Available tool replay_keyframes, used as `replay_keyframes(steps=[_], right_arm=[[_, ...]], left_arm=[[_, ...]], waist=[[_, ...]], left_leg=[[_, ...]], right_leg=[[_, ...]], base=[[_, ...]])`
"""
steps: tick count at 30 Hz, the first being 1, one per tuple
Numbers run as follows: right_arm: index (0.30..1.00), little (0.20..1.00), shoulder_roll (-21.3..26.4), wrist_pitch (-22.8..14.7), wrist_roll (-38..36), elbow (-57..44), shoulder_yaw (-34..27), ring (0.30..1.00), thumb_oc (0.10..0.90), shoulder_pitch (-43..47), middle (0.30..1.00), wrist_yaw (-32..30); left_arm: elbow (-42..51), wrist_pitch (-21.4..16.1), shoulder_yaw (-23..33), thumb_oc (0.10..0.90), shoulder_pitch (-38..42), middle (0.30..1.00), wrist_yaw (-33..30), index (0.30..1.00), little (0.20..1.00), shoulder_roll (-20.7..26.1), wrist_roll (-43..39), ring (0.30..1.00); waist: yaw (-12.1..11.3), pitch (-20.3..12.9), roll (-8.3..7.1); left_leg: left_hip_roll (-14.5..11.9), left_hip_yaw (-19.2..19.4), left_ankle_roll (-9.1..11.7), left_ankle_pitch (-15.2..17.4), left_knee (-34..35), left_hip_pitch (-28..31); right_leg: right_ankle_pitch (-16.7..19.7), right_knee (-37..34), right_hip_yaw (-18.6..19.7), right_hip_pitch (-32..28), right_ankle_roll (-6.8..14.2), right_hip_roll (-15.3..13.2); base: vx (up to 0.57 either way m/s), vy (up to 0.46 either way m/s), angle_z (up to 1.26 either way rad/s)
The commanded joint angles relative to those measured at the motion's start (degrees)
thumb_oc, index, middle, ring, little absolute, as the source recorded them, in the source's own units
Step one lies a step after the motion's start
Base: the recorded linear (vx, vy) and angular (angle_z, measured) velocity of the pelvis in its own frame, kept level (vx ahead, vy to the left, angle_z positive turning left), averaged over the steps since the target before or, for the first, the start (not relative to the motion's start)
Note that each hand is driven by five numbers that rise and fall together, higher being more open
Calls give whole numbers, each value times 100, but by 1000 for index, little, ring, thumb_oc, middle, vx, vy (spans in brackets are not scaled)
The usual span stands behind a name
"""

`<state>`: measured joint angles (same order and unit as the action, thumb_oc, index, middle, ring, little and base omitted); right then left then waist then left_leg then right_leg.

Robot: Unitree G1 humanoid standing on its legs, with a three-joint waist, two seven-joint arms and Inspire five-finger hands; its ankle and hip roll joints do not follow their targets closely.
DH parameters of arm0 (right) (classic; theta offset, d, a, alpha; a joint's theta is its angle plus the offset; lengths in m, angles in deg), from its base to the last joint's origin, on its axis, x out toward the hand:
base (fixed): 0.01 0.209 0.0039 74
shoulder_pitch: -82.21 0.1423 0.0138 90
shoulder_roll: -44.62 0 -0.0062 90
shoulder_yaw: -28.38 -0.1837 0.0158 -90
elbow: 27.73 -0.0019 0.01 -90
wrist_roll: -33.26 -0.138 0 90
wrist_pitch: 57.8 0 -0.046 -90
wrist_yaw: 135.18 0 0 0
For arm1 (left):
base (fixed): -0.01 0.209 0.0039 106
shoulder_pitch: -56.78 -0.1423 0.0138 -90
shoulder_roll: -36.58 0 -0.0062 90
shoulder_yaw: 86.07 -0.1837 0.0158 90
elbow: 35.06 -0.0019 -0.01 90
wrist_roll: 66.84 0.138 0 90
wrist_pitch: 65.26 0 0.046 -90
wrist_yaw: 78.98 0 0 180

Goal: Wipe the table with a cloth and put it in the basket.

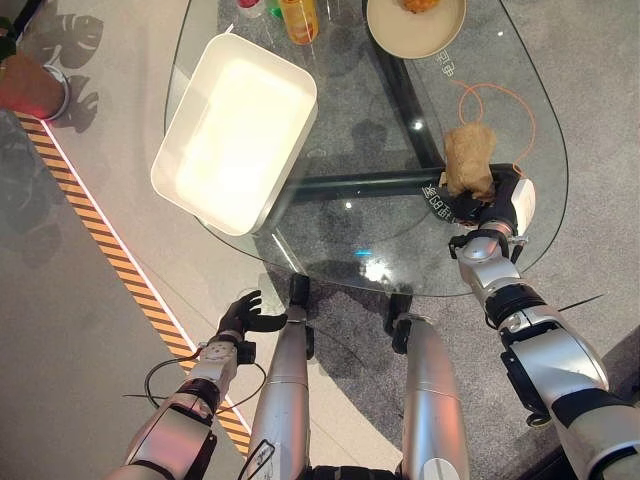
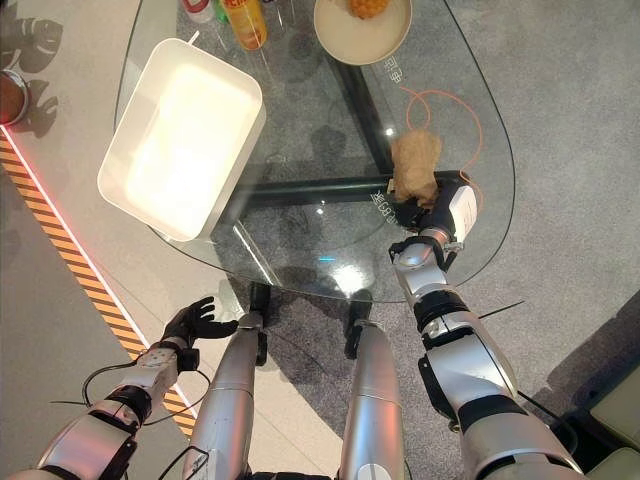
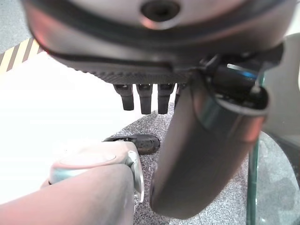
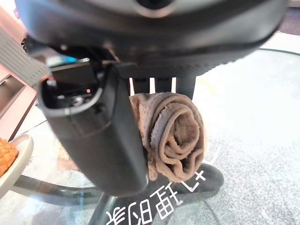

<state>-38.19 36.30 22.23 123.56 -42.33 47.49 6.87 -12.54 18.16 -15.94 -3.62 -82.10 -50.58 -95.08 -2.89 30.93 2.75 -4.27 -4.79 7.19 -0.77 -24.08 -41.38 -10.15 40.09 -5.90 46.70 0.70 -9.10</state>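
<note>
A brown cloth (image 1: 468, 158) lies bunched on the right part of the glass table (image 1: 380, 240), and my right hand (image 1: 497, 203) grips its near end. In the right wrist view the rolled cloth (image 4: 174, 135) sits between the thumb and the curled fingers (image 4: 161, 85). A white rectangular basket (image 1: 236, 130) stands on the table's left part, tilted over the edge. My left hand (image 1: 243, 316) hangs beside the table's near edge, off to the left, with fingers relaxed and nothing in it.
A beige plate with food (image 1: 415, 22) sits at the far side of the table, with an orange bottle (image 1: 299, 18) beside it. An orange cord (image 1: 500, 100) loops on the glass. A striped floor line (image 1: 100, 235) runs on the left.
</note>
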Motion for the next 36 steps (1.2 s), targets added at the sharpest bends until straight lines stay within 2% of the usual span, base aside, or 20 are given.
replay_keyframes(steps=[1,3,10,17,25,36], right_arm=[[300,200,129,-26,534,-198,421,300,100,111,300,101],[300,200,131,95,880,-435,570,300,100,192,300,114],[300,200,68,494,1374,-852,1059,300,100,384,300,332],[300,200,-61,813,1840,-1038,1567,300,100,536,300,904],[300,200,-181,665,2252,-1087,1923,300,100,472,300,1358],[300,200,-263,516,2774,-1661,2280,300,100,388,300,1895]], left_arm=[[-111,-42,-74,800,-45,900,-158,900,900,-39,72,900],[-93,-62,-92,800,-57,900,-182,900,900,-52,46,900],[-61,-108,-90,800,-82,900,-195,900,900,-80,74,900],[-34,-100,-117,800,-98,900,-183,900,900,-114,46,900],[16,-115,-151,800,-134,900,-193,900,900,-156,88,900],[153,-33,-163,800,-159,900,-251,900,900,-195,130,900]], waist=[[-24,-113,199],[-27,-113,191],[-63,-113,197],[-111,-113,245],[-158,-113,258],[-144,-113,264]], left_leg=[[354,540,-639,486,-658,-154],[354,536,-633,474,-648,-161],[370,540,-623,448,-615,-166],[407,556,-617,430,-596,-172],[429,562,-622,401,-561,-153],[448,581,-609,359,-506,-139]], right_leg=[[457,-540,-69,-152,-72,192],[470,-559,-75,-149,-69,191],[461,-573,-93,-137,-84,188],[453,-586,-109,-119,-102,160],[466,-609,-143,-144,-105,124],[513,-658,-141,-128,-87,96]], base=[[0,0,0],[0,0,0],[0,0,0],[1,4,0],[0,0,0],[0,0,0]])
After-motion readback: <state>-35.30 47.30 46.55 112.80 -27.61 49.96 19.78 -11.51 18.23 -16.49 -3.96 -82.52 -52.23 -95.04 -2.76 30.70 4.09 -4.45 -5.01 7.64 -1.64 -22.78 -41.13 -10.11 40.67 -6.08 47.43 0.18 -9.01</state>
